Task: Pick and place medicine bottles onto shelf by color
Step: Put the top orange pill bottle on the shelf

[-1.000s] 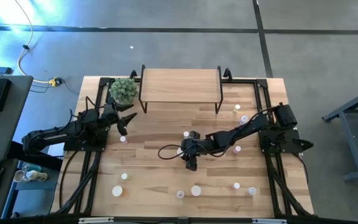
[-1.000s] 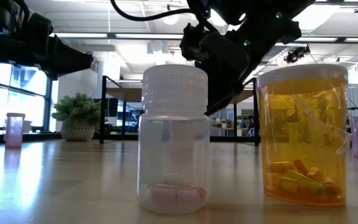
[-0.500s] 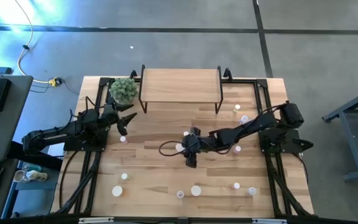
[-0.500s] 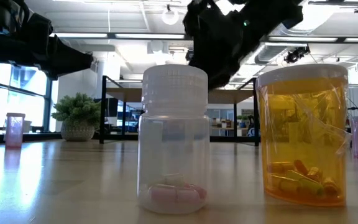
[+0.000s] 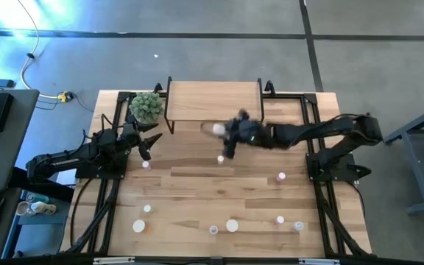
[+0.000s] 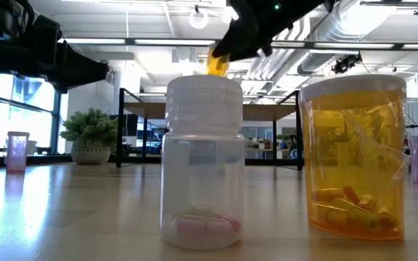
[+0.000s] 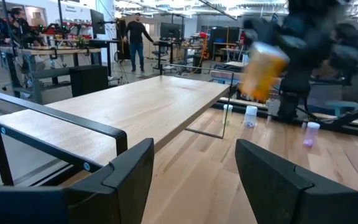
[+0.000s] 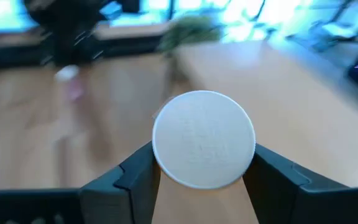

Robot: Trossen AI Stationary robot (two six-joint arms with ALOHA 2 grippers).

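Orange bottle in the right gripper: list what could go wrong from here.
1. The right gripper holds the white-capped orange medicine bottle cap up, somewhat tilted; it may land tilted on the low wooden-topped shelf and roll.
2. It hangs near the shelf's front edge; released short, it could drop to the table.

Counter (image 5: 197, 184): light wood planks, mid-frame in high view. Shelf (image 5: 213, 101) stands on it at upper centre, wooden top bare, black legs. Potted plant (image 5: 146, 107) just left of the shelf. Small white-capped bottles scattered on the planks: pink one (image 5: 146, 164) at left, one (image 5: 220, 159) mid-counter, pink one (image 5: 281, 177) at right, a row (image 5: 232, 225) along the lower edge. Low view: clear bottle (image 6: 202, 163) and orange bottle (image 6: 353, 156) stand closest to the camera.
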